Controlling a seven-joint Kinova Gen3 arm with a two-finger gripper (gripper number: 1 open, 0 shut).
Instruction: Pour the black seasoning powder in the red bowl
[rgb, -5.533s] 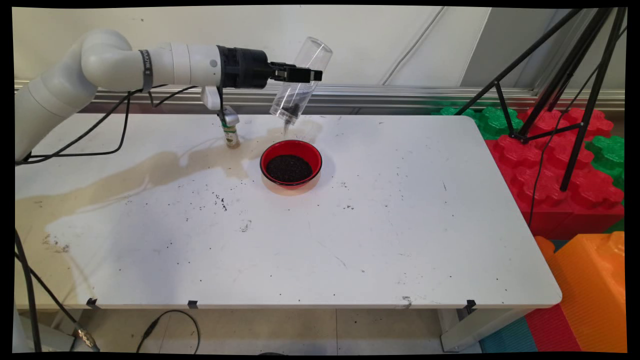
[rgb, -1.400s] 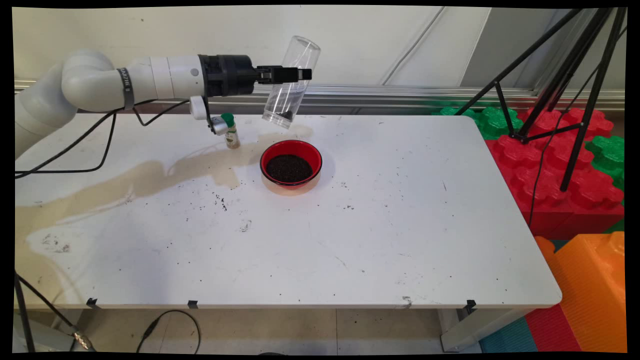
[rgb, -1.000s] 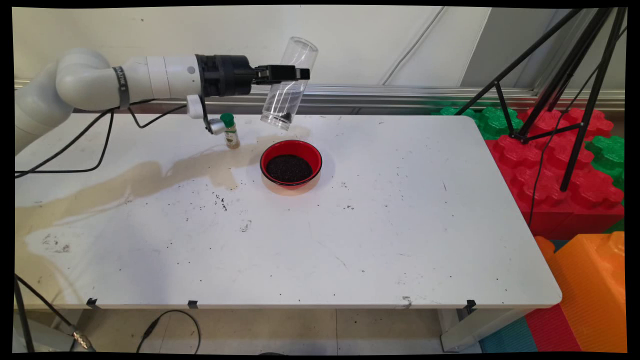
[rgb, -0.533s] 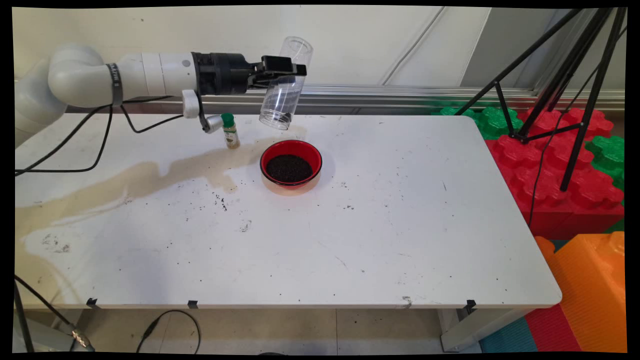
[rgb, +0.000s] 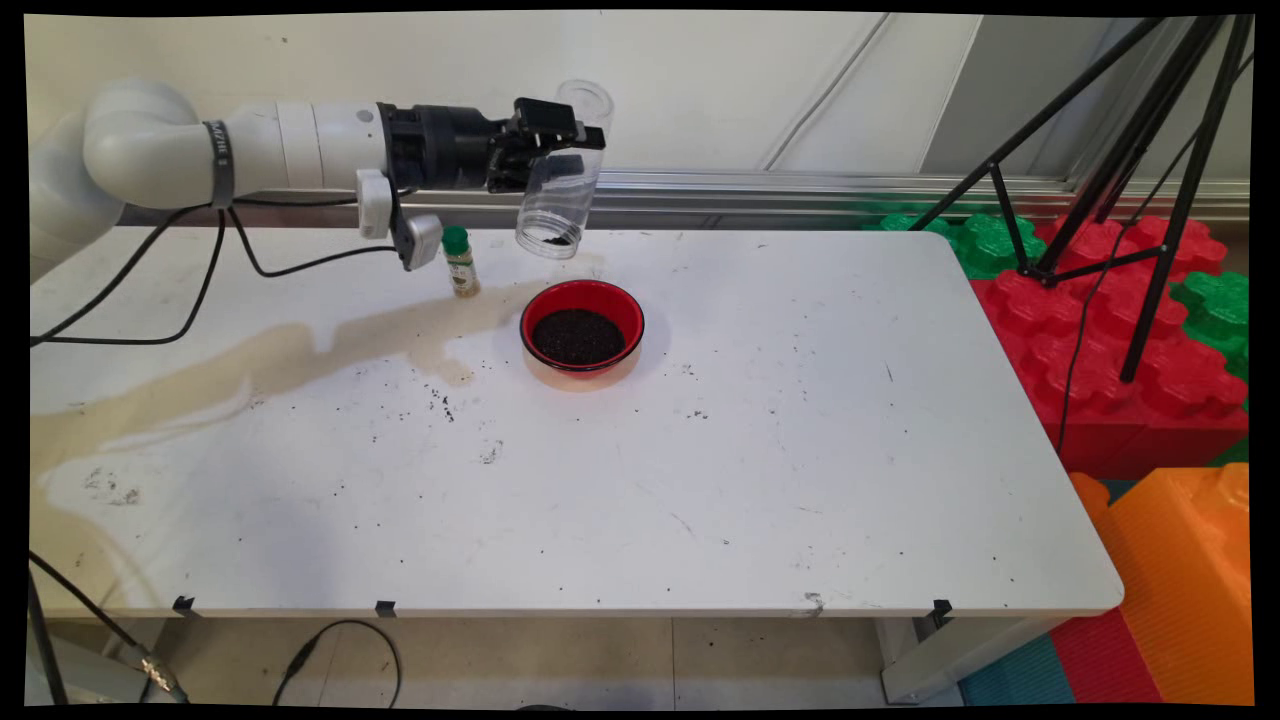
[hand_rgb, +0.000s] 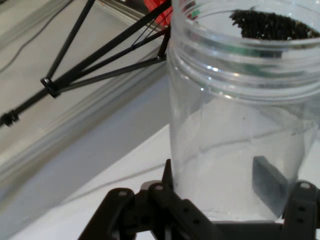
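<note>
Fingers (hand_rgb: 268, 186) of the black gripper (rgb: 572, 145) are clamped on a clear plastic jar (rgb: 556, 187), held in the air above the far edge of the white table (rgb: 760, 450). The jar hangs mouth-down and slightly tilted, its open end just behind and above the red bowl (rgb: 582, 327), which stands on the table near the far edge and is filled with dark granules (rgb: 577, 336). A small green-capped spice bottle (rgb: 460, 262) stands upright just left of the bowl, apart from it.

The arm's tan shadow (rgb: 250, 365) runs from the bowl's left side toward the table's left edge, and dark specks are scattered over the tabletop. Past the right edge lie red, green and orange foam blocks (rgb: 1120, 330) with a black tripod (rgb: 1150, 130) standing on them.

The hand view shows a few dark granules (hand_rgb: 272, 25) clinging inside the jar's threaded mouth, and one finger pad seen through the clear wall.
</note>
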